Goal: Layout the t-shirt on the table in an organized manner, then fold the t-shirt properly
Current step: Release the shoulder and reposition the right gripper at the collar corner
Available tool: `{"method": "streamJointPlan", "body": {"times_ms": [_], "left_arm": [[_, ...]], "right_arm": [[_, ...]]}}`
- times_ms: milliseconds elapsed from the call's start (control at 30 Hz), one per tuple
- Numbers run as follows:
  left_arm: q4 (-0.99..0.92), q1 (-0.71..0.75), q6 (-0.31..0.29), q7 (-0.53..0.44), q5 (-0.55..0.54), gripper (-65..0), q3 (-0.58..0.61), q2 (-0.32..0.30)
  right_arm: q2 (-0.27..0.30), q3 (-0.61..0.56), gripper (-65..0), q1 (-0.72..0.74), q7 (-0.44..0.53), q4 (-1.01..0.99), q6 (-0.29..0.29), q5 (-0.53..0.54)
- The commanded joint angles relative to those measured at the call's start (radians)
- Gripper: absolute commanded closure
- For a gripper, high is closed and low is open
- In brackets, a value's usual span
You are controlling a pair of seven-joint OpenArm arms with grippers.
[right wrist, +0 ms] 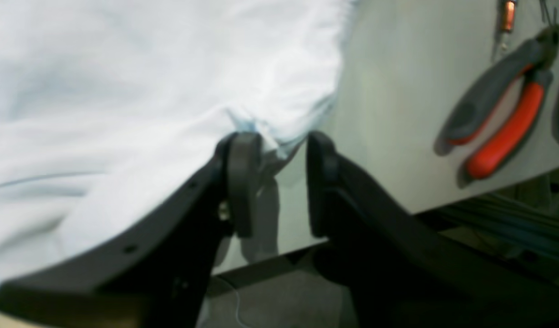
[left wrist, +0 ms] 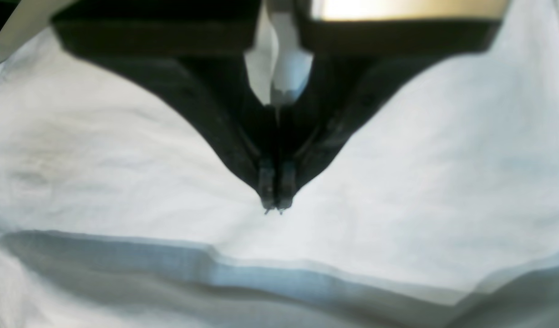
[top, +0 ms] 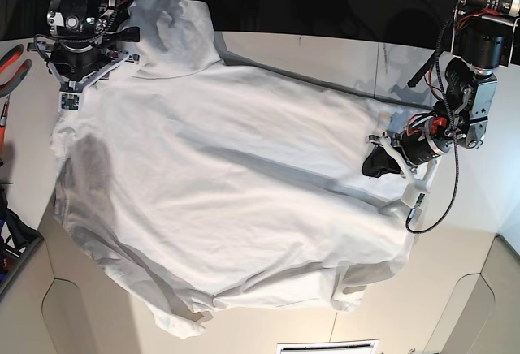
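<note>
Jaws of the left gripper (left wrist: 276,207) are pressed together with nothing visible between the tips, which hang just over the t-shirt (left wrist: 102,150). In the base view that gripper (top: 375,164) sits over the right side of the garment. The right gripper (right wrist: 275,182) has its jaws apart; a bunched edge of the t-shirt (right wrist: 138,91) lies at the tips, touching the left finger (right wrist: 241,173). The t-shirt (top: 236,200) is spread wrinkled across the table (top: 455,281), one part rising at the far left corner under the right arm. Red-handled pliers (right wrist: 502,114) lie on the table (right wrist: 398,91) well apart from the cloth.
</note>
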Motion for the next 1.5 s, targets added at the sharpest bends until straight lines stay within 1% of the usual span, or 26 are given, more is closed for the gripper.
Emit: {"method": "streamJointPlan", "body": {"times_ms": [0,100,133,233,333,500,567,633,867,967,1067,1233,1333,1367,1400,1467], "left_arm": [[-0.005,0.006,0.001,0.065,0.043,0.0,0.005,-0.006],[-0.005,0.006,0.0,0.065,0.043,0.0,0.006,-0.006],[-0.005,0.006,0.001,0.065,0.043,0.0,0.006,-0.006],[-0.005,0.006,0.0,0.064,0.043,0.0,0.005,-0.006],[-0.005,0.006,0.0,0.064,0.043,0.0,0.006,-0.006],[-0.005,0.006,0.0,0.065,0.043,0.0,0.006,-0.006],[-0.005,0.006,0.0,0.065,0.043,0.0,0.005,-0.006],[-0.005,0.006,0.0,0.065,0.043,0.0,0.005,-0.006],[-0.005,0.006,0.0,0.065,0.043,0.0,0.006,-0.006],[-0.005,0.006,0.0,0.065,0.043,0.0,0.006,-0.006],[-0.005,0.006,0.0,0.064,0.043,0.0,0.005,-0.006],[-0.005,0.006,0.0,0.064,0.043,0.0,0.006,-0.006],[-0.005,0.006,0.0,0.064,0.043,0.0,0.005,-0.006],[-0.005,0.006,0.0,0.064,0.043,0.0,0.006,-0.006],[-0.005,0.006,0.0,0.064,0.043,0.0,0.006,-0.006],[-0.005,0.006,0.0,0.064,0.043,0.0,0.006,-0.006]], "right_arm": [[0.008,0.011,-20.8,-0.002,0.014,0.019,-0.009,-0.011],[0.009,0.018,-30.1,-0.014,0.014,0.019,0.02,-0.026],[0.008,0.018,-31.4,-0.018,0.015,0.019,0.024,-0.043],[0.011,0.018,-31.5,-0.026,0.019,0.019,0.012,-0.084],[0.024,0.018,-31.5,-0.031,0.027,0.019,-0.031,-0.108],[0.049,0.018,-31.5,-0.03,0.046,0.019,-0.063,-0.086],[0.055,0.018,-31.5,-0.03,0.05,0.019,-0.063,-0.053],[0.055,0.018,-31.4,-0.03,0.053,0.019,-0.062,-0.056],[0.055,0.018,-31.4,-0.036,0.035,0.021,-0.062,-0.138],[0.058,0.018,-31.4,-0.06,0.029,0.042,-0.051,-0.145],[0.058,0.018,-31.4,-0.104,0.026,0.092,-0.028,-0.145],[0.058,0.018,-31.4,-0.169,0.028,0.225,-0.029,-0.144],[0.058,0.018,-31.4,-0.172,0.051,0.281,-0.034,-0.11],[0.058,0.018,-31.4,-0.165,0.072,0.283,-0.045,-0.093],[0.058,0.018,-31.4,-0.156,0.095,0.281,-0.073,-0.079],[0.058,0.018,-31.4,-0.128,0.13,0.272,-0.149,-0.071]]}}
